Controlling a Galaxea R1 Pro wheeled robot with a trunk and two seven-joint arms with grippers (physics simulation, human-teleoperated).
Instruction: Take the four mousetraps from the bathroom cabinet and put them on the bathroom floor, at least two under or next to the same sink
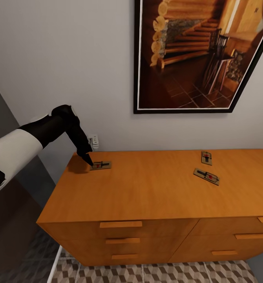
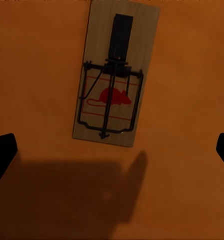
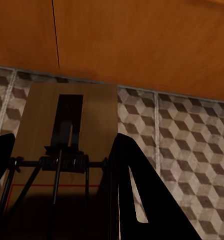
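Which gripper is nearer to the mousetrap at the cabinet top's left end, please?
Left. The left gripper hangs open just over that mousetrap; the right gripper holds another mousetrap low by the floor tiles.

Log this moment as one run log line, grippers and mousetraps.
left gripper: open over left mousetrap | right gripper: shut on held mousetrap above floor | cabinet: three traps on top

Three mousetraps [image 1: 100, 165] [image 1: 206, 157] [image 1: 206, 176] atop cabinet [image 1: 147, 188]

Three mousetraps on the cabinet [image 1: 147, 188] worktop: one [image 1: 100, 165] at its left end, two [image 1: 206, 157] [image 1: 206, 176] toward the right. A fourth mousetrap [image 3: 61, 150] sits between the right gripper's fingers [image 3: 132, 190]. One framed picture [image 1: 202, 55] on the wall.
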